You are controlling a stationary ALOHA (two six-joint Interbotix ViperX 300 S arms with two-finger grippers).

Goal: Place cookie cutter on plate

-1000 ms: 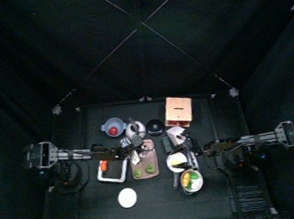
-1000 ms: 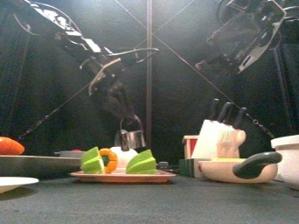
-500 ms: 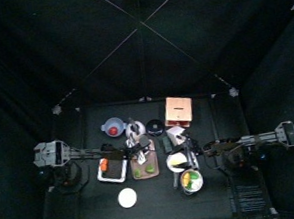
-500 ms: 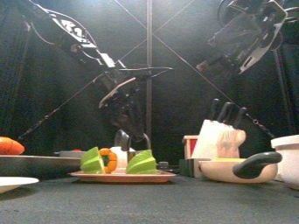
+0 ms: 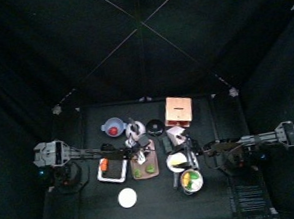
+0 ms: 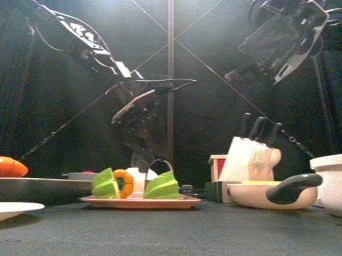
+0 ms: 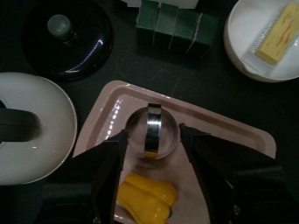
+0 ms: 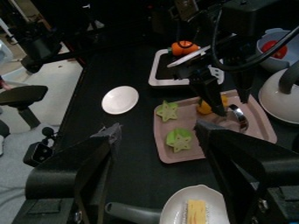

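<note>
The cookie cutter [image 7: 153, 133], a shiny metal ring, lies flat on the pink plate [image 7: 239, 144]. My left gripper [image 7: 160, 147] hangs above it, jaws open on either side and apart from the ring. In the front view the cutter [image 6: 160, 168] rests on the plate [image 6: 140, 201] and the left gripper's fingertips are right at its handle. The right wrist view shows the cutter [image 8: 237, 112] at the plate's far end. My right gripper [image 8: 170, 149] is open and empty, held high at the table's right side.
Two green star shapes [image 8: 172, 109] and an orange piece [image 8: 207, 107] share the pink plate. Around it are a black lid [image 7: 65, 39], a white bowl [image 7: 24, 127], a butter plate [image 7: 274, 35], a knife block [image 6: 247, 150] and a small white plate [image 8: 119, 99].
My left gripper has moved down toward the pink plate and let go of the cutter, which now lies on the plate. The right arm has not moved.
</note>
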